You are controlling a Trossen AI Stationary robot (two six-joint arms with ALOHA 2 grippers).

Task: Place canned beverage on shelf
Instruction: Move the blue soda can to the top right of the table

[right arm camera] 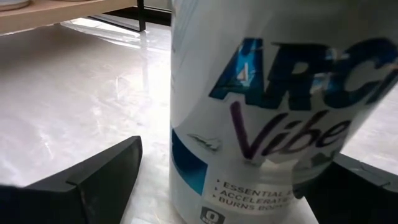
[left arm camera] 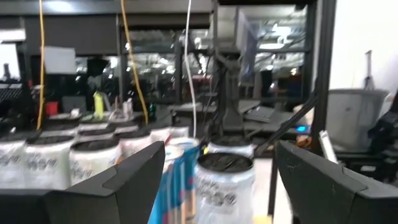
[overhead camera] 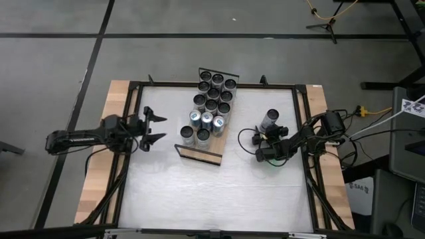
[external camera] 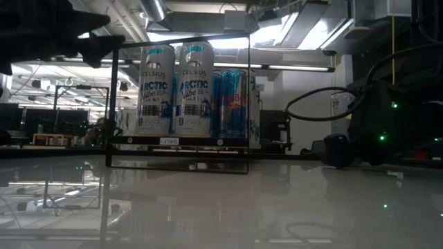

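My right gripper [overhead camera: 270, 135] is spread wide around the Celsius Arctic Vibe can [right arm camera: 261, 106] standing right of the shelf [overhead camera: 199, 153], not squeezing yet. Looks rigid but thin-walled, slick, probably full and heavy: grip mid-body. Far across, my left gripper [overhead camera: 157, 128] waits, released, empty.

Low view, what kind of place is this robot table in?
Probably a lab or workshop: ceiling strip lights, benches behind the canned beverage shelf, and a tripod on the taped concrete floor.

Cans [overhead camera: 211, 106] crowd the shelf [overhead camera: 197, 153]; only its near right corner lies bare
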